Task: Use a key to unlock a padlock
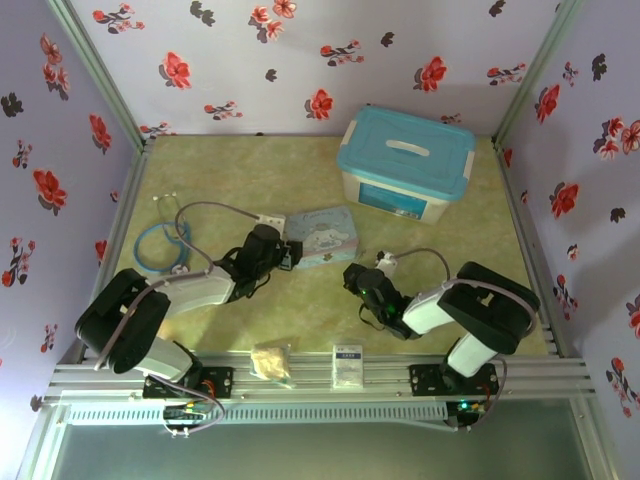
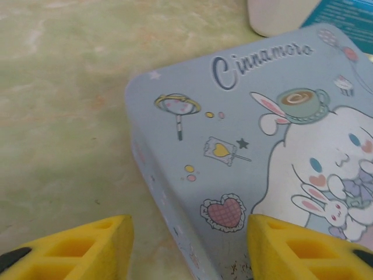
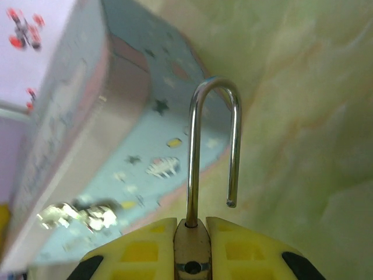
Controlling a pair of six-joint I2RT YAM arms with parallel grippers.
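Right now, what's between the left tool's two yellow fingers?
Nothing; the pale blue cartoon tin lies beyond the left tool's fingers, shown in the left wrist view.

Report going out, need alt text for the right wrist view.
Right gripper shut on the padlock, its silvery shackle pointing up with one leg free of the body. Behind it, a pale blue tin lies on the greenish table.

Lilac wallpaper [image 1: 300, 60] strewn with red and dark flowers stands ahead of my left gripper [image 1: 293, 254] and right gripper [image 1: 352, 275] and off to either side; under them a yellow-green marbled tabletop [image 1: 300, 170], evenly lit; behind them a silver metal rail [image 1: 320, 388]
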